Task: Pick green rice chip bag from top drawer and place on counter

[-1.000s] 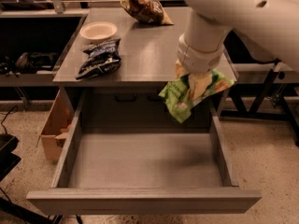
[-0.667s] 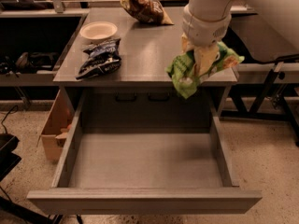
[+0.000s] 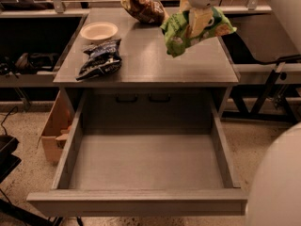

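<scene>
The pale tool (image 3: 200, 23) clenches the crinkly bright-green rice chip bag (image 3: 176, 32), hanging above the far right of the flat grey worktop (image 3: 155, 62). Lower it straight onto bare surface, away from the right edge, before releasing.

gripper (image 3: 200, 25), green bag (image 3: 176, 34) over counter (image 3: 155, 67), bowl (image 3: 99, 31) left
</scene>
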{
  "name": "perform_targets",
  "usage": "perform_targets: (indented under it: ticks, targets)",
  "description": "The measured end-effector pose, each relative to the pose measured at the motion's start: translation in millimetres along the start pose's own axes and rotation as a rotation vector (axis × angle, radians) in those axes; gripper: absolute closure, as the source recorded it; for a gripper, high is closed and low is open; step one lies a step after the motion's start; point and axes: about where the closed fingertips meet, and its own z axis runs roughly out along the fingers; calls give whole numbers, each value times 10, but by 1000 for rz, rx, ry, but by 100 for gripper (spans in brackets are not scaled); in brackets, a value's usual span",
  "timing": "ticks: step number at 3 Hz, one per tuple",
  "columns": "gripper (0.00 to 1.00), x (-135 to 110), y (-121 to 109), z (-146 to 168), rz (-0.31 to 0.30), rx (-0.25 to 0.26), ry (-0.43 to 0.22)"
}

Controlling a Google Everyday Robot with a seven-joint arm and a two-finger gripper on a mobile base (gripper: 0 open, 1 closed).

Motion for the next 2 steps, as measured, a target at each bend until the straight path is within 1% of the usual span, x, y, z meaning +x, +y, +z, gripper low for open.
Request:
perform_targets:
  ticks: [1, 2]
  targets:
    - [100, 32, -301, 380, 108, 67, -64]
    - [74, 18, -247, 1346, 230, -32, -81]
